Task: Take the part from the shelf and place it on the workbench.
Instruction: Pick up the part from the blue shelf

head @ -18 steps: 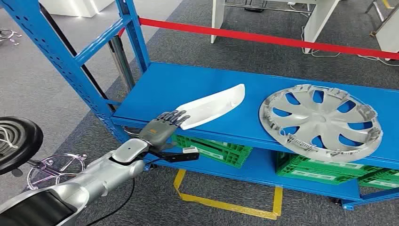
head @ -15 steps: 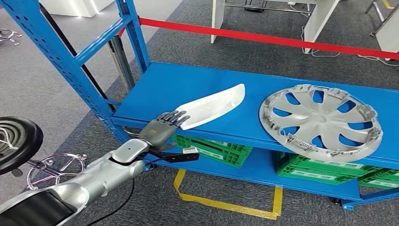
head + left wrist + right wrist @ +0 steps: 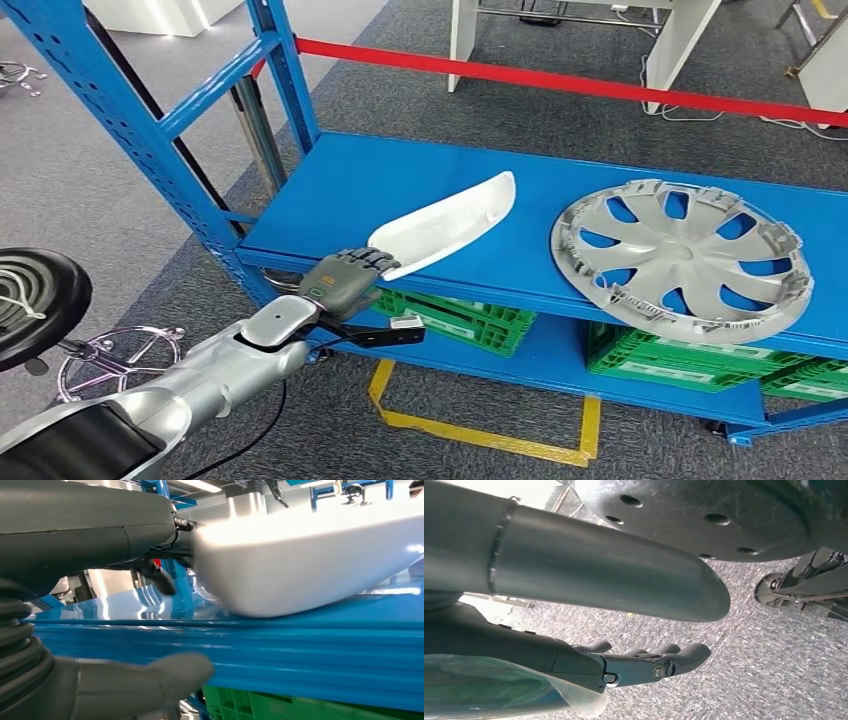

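Note:
The part is a long white curved plastic shell [image 3: 445, 225] lying slantwise on the blue shelf board [image 3: 350, 190], its near end over the front edge. My left hand [image 3: 345, 278] grips that near end, fingers curled over its top. In the left wrist view the dark fingers [image 3: 165, 577] press on the white part [image 3: 310, 555], and the grey thumb [image 3: 150, 680] sits lower, in front of the shelf's edge. The part's near end looks raised a little off the board. My right hand [image 3: 639, 665] hangs above grey carpet, fingers loosely apart and holding nothing.
A silver wheel cover [image 3: 685, 255] lies on the same shelf to the right of the part. Green crates [image 3: 460, 315] stand on the lower shelf. A blue upright [image 3: 130, 130] rises at the left. Red barrier tape [image 3: 560, 78] runs behind, and a black stool [image 3: 35, 300] stands at the left.
My left hand's fingers have curled down over the part's near end. The white part has shifted slightly left and away, its far tip higher in the picture.

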Action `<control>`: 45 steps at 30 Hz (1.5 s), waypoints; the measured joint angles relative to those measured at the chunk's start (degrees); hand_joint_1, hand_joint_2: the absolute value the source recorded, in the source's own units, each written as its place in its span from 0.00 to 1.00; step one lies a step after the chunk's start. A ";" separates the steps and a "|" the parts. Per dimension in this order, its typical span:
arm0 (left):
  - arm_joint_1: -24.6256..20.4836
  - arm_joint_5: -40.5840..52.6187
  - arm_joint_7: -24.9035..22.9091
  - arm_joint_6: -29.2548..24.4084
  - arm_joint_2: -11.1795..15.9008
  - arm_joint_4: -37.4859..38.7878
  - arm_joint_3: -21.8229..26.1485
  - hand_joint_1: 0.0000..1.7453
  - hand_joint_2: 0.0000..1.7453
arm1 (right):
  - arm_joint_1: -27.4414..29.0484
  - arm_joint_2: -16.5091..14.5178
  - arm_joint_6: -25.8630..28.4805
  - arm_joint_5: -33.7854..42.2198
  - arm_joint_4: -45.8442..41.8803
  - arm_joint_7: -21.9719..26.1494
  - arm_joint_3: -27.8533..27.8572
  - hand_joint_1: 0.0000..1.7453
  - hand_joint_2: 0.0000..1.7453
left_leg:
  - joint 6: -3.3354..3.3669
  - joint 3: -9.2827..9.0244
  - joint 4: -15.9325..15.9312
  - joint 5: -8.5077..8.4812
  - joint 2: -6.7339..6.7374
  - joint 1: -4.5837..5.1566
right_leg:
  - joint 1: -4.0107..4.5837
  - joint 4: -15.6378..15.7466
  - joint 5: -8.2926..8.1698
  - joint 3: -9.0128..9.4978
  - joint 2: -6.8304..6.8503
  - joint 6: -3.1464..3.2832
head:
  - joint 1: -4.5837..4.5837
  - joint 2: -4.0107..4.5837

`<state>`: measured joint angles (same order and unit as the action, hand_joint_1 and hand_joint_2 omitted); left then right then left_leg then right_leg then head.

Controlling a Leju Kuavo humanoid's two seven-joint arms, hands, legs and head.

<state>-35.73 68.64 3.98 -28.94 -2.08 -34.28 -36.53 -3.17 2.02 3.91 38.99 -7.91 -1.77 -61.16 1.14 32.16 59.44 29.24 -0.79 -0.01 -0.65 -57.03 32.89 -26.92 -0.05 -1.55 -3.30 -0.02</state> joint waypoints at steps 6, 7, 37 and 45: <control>-0.61 0.02 0.01 -0.41 -0.09 0.01 -0.09 0.97 1.00 | 0.00 0.04 0.00 0.00 0.00 0.00 -0.01 0.00 0.00 | 0.00 -0.02 0.00 0.00 0.00 0.00 | 0.01 0.00 0.00 0.02 0.01 0.00 | 0.01 0.00; -0.74 0.07 0.02 -0.54 -0.13 0.01 -0.10 0.96 1.00 | 0.00 0.04 0.00 0.00 0.00 0.00 -0.01 0.00 0.00 | 0.00 -0.02 0.00 0.00 0.00 0.00 | 0.01 0.00 0.00 0.03 0.00 0.00 | -0.01 0.00; 6.69 -6.41 7.48 -10.84 2.48 -17.70 7.61 1.00 1.00 | 0.20 0.48 2.28 1.71 0.01 1.71 -1.02 0.00 0.00 | 0.00 -0.12 -0.02 0.00 0.01 0.00 | 0.01 -0.01 0.01 0.12 -0.04 0.01 | 0.01 0.00; 19.56 -3.91 14.27 -11.16 4.99 -44.45 17.43 1.00 1.00 | 0.38 0.40 4.40 2.68 0.00 3.10 -1.03 0.00 0.00 | 0.00 -0.11 -0.07 0.02 0.02 -0.01 | 0.01 0.00 0.04 0.07 -0.03 0.02 | 0.01 0.00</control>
<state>-16.17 64.73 18.25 -40.10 2.92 -78.73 -19.10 -2.79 2.42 8.31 41.67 -7.91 1.33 -62.18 1.14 32.04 59.37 29.26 -0.77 -0.02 -0.64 -57.03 32.93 -26.85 -0.08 -1.53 -3.30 -0.02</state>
